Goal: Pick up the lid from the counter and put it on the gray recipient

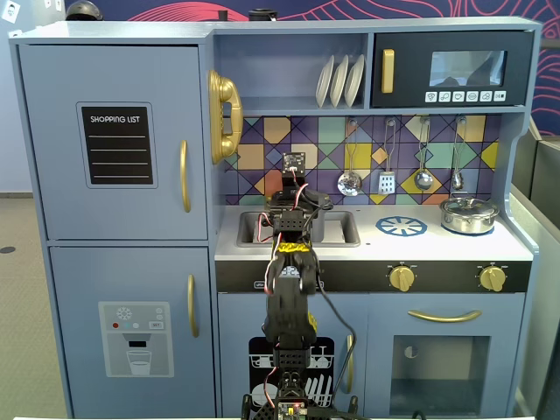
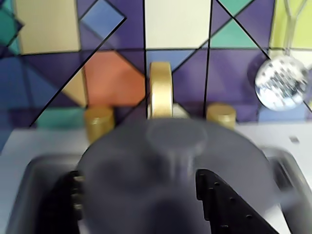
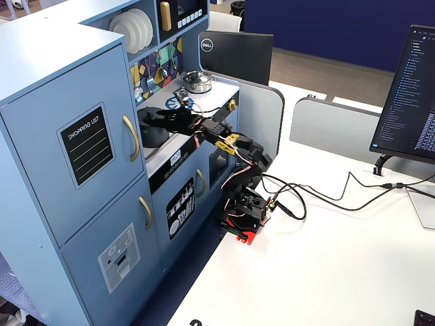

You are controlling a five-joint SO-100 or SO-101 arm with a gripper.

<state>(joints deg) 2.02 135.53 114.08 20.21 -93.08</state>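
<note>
One lid (image 2: 170, 165), dark and blurred in the wrist view, rests on the pot in the sink (image 2: 29, 195), its knob between the open jaws. It looks light, stiff and smooth, likely slippery; the pot is hidden.

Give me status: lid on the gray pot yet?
Done: the lid is off the counter, filling the wrist view over the sink, in front of the gold faucet. In hand: nothing; the tool is open over it, black fingers showing at its edge. Left: backing the arm away. The gray pot is mostly hidden behind the arm, but the lid rests on it.
</note>
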